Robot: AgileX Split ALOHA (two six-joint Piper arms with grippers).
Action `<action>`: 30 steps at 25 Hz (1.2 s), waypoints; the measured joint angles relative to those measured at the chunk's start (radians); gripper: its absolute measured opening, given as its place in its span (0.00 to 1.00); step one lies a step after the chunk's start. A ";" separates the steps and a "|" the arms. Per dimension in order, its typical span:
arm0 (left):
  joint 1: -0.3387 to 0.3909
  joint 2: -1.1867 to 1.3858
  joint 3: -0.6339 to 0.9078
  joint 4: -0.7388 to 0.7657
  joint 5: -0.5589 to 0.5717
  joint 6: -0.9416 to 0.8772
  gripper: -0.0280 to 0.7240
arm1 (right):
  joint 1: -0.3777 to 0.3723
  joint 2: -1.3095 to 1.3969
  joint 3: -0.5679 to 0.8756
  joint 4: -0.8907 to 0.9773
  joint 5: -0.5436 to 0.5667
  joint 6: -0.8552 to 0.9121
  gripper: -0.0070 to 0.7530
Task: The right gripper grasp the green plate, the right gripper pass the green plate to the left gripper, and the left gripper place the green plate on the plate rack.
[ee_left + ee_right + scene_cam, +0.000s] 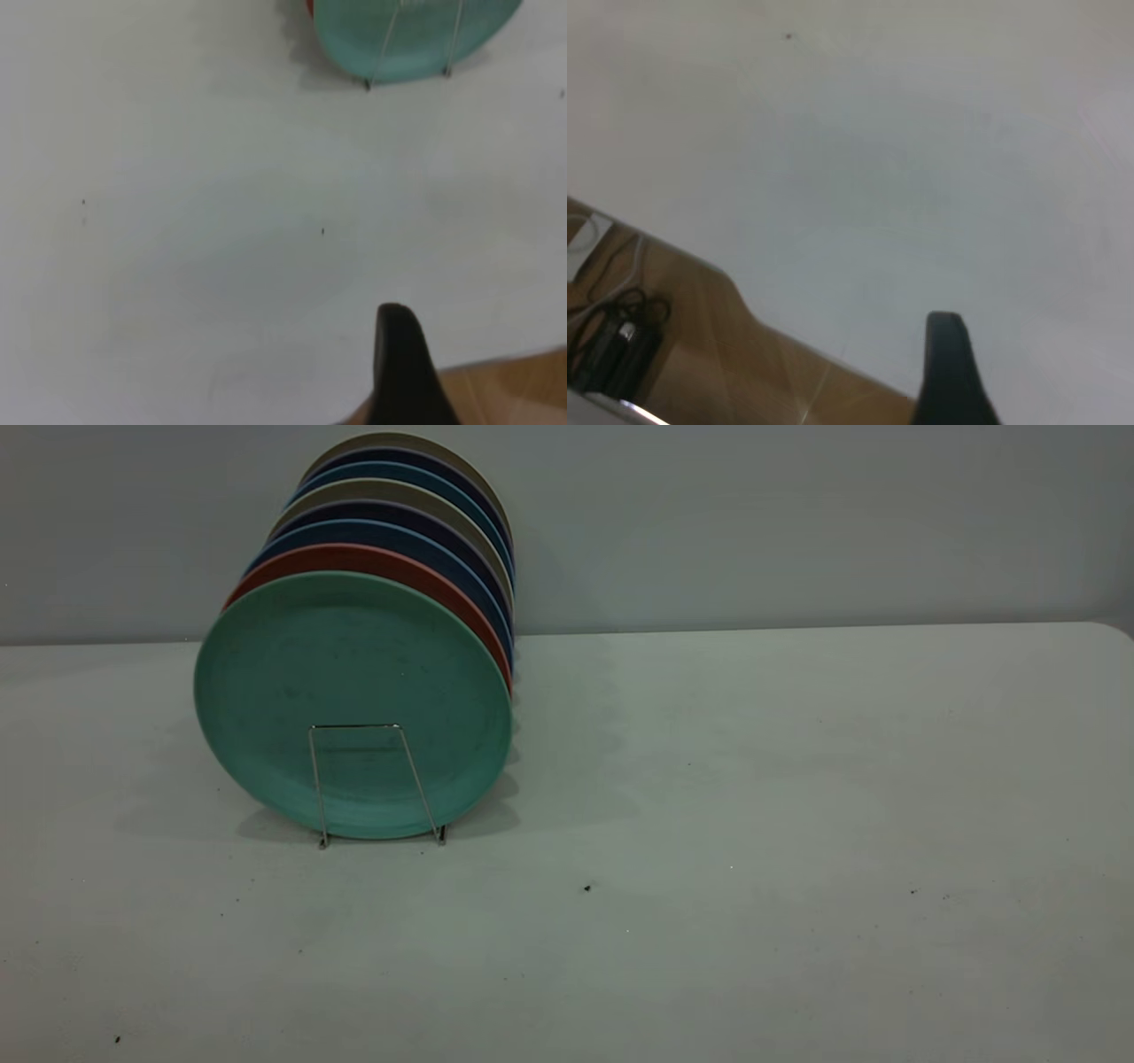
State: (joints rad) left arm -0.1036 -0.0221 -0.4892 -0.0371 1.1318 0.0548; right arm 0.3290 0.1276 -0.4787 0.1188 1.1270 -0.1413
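Observation:
The green plate (353,691) stands upright in the front slot of the plate rack (376,779), leaning behind the wire loop divider. Its lower edge and the wire loop also show in the left wrist view, the plate (407,40) at the far end of the table and the rack (386,49) in front of it. My left gripper (403,372) hangs over the table's near edge, well away from the plate and holding nothing. My right gripper (948,372) hangs over another table edge, with no plate in its view. Neither gripper shows in the exterior view.
Behind the green plate stand a salmon-red plate (425,576), dark blue plates (390,536) and several other plates in a row. The white table (753,824) carries a few dark specks. Beyond the table edge are a wooden floor (718,354) and black cables (611,336).

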 joint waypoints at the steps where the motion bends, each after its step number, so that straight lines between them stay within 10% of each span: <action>1: 0.000 0.000 0.001 0.000 0.000 0.006 0.67 | 0.000 0.000 0.001 0.000 0.000 0.000 0.70; 19: 0.000 0.000 0.002 -0.001 0.000 0.013 0.67 | -0.004 -0.003 0.006 -0.004 0.002 0.007 0.70; 30: 0.000 0.000 0.002 -0.002 0.000 0.013 0.67 | -0.332 -0.145 0.006 0.001 0.009 0.007 0.70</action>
State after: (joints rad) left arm -0.1036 -0.0221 -0.4870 -0.0388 1.1318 0.0681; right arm -0.0034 -0.0170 -0.4724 0.1196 1.1365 -0.1338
